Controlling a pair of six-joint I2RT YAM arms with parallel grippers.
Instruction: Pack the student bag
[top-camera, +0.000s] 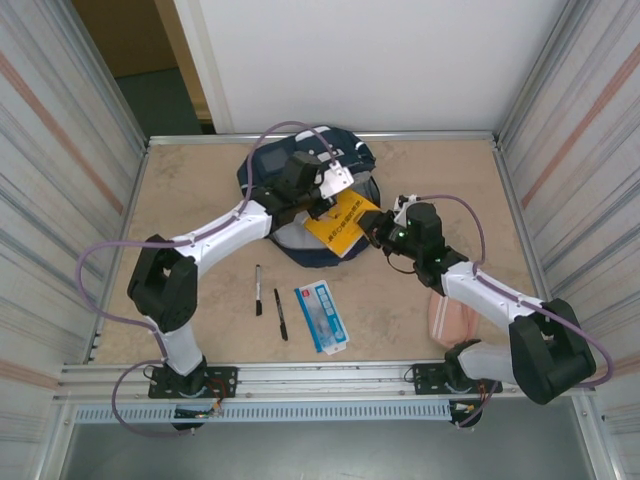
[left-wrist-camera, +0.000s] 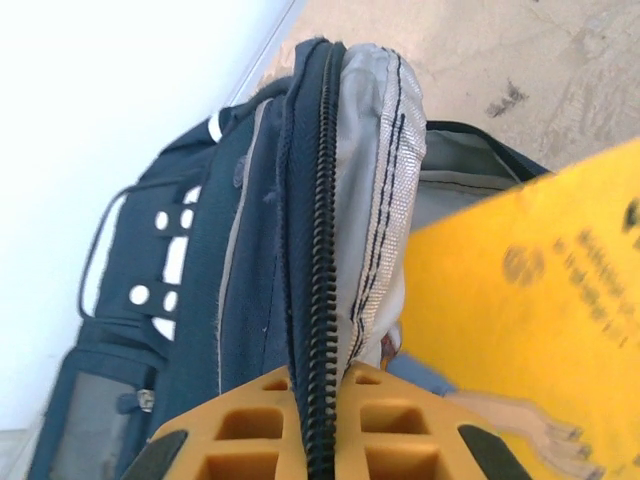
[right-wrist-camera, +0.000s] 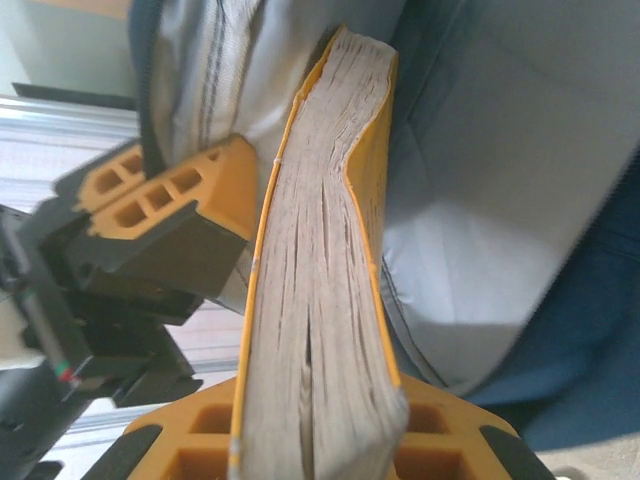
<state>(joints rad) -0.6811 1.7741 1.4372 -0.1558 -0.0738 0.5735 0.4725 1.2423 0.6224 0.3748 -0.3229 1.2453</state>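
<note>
The left gripper (left-wrist-camera: 318, 392) is clamping down tight on the zip edge (left-wrist-camera: 322, 200) of the student bag (left-wrist-camera: 250, 260). Its orange fingers are pressing in from both sides, with the black teeth running straight up between them. It is holding that flap up, and the grey lining (left-wrist-camera: 375, 150) is showing just to the right of the zip.

Right beside it, the right gripper (right-wrist-camera: 320, 425) is squeezing a thick yellow book (right-wrist-camera: 320, 250) by its near end, page edges facing the wrist camera and one finger on each cover. The book is reaching away from that gripper, its far end nosing in at the bag's open mouth against the pale lining. The left gripper's fingers are sitting just off the book's left side.

From above, the bag is lying at the far middle of the table (top-camera: 200, 190), close to the back wall, with both arms meeting at its near, open side.

Further out, two black pens (top-camera: 258, 290) are lying side by side near the front, and a blue and white packet (top-camera: 322, 316) is just beside them. A pink pouch (top-camera: 450, 318) is lying by the right arm, well apart from the bag.
</note>
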